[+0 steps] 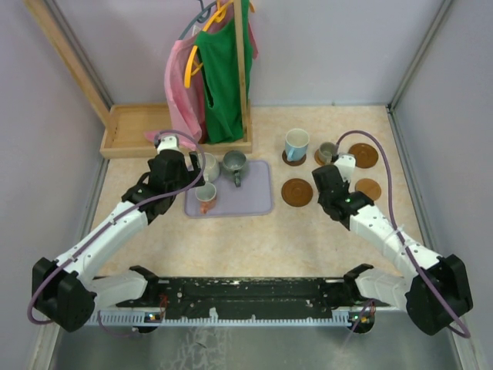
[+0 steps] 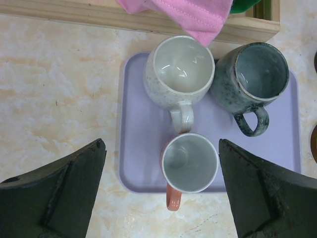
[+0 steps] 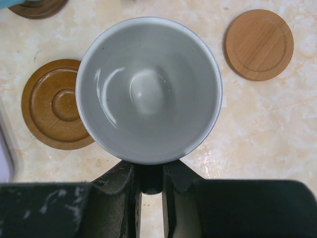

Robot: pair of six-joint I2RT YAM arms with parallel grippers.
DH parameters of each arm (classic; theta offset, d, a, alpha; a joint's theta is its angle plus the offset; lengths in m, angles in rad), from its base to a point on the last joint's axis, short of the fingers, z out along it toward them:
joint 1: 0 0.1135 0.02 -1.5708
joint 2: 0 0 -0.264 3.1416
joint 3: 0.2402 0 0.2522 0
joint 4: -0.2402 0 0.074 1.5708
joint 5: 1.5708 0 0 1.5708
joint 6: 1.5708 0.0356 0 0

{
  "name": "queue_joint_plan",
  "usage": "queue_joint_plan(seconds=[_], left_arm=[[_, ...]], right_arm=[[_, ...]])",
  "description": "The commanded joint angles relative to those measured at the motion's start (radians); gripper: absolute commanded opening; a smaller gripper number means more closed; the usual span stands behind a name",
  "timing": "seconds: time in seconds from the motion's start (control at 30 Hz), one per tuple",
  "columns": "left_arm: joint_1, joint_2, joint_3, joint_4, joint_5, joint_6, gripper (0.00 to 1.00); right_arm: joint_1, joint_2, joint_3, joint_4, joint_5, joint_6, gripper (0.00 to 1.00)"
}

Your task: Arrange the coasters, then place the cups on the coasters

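Observation:
My right gripper point(image 3: 151, 171) is shut on the handle of a grey cup point(image 3: 148, 89); what lies under the cup is hidden. Brown coasters lie around it: one to its left point(image 3: 54, 104), one at the upper right point(image 3: 258, 43). In the top view this cup point(image 1: 327, 152) is beside a white and light blue cup point(image 1: 296, 143) that stands on a coaster point(image 1: 291, 159). My left gripper point(image 2: 162, 148) hangs open over the lavender tray point(image 2: 133, 148), its fingers point(image 2: 59, 193) either side of an orange-handled cup point(image 2: 189, 162). A speckled white cup point(image 2: 179, 69) and a grey-green cup point(image 2: 255, 74) stand behind it.
More coasters lie at the right point(image 1: 362, 155), point(image 1: 368, 189), and one beside the tray point(image 1: 296, 192). A wooden rack with pink and green garments point(image 1: 223, 77) stands behind the tray, its base point(image 1: 127, 131) at the back left. Walls close in both sides.

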State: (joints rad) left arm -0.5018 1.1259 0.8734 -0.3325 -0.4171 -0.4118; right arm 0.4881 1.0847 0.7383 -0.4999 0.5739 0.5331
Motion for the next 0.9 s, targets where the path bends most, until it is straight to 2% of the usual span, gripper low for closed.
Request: queue_joint_plan(seconds=[0.0, 0.23, 0.87], left_arm=[[0.004, 0.002, 0.015, 0.03, 0.006, 0.011, 1.0], [0.005, 0.016, 0.021, 0.035, 0.013, 0.006, 1.0], [0.005, 0.015, 0.009, 0.043, 0.025, 0.002, 1.0]], right_arm=[[-0.031, -0.016, -0.012, 0.117, -0.004, -0.065, 0.0], [-0.092, -0.029, -0.067, 0.2, -0.08, -0.119, 0.0], [-0.129, 0.006, -0.163, 0.347, -0.055, -0.124, 0.0]])
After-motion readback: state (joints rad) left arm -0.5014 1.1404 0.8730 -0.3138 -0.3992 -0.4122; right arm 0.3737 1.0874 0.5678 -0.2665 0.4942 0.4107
